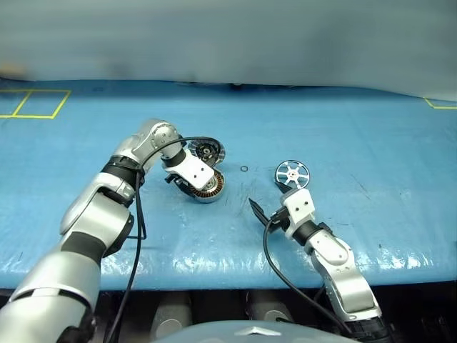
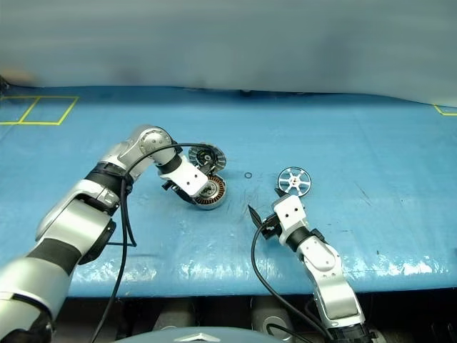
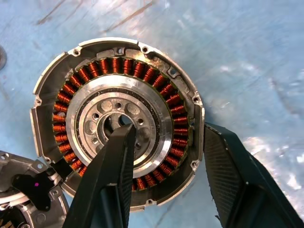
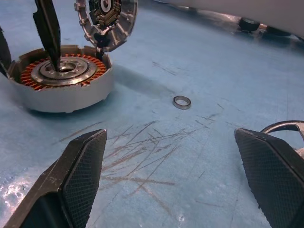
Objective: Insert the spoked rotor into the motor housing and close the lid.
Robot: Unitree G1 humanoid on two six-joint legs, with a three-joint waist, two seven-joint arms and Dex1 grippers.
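1. Nearest the robot, the right gripper (image 1: 265,203) lies low over the blue worktop (image 1: 371,143), its jaws spread wide and holding nothing. Aimed level across the surface toward the housing, it looks like a waiting pose rather than a grasp.
2. Just beyond it, the spoked rotor (image 1: 293,173) rests on the worktop, untouched and well apart from the housing. It seems to lie flat or slightly tipped, spokes facing up, so its axle line runs roughly vertical; it has not yet been inserted.
3. A small loose ring (image 4: 181,101) lies on the worktop between rotor and housing.
4. The motor housing (image 3: 118,123) sits flat, open side up, copper windings showing, its axis upright and ready to receive the rotor.
5. The left gripper (image 3: 166,156) points steeply down, jaws clamped on the housing: one finger in the centre hub, the other outside the wall, to shift it across the worktop.
6. Farthest, the lid (image 1: 207,151) stands tilted open at the housing's far rim.
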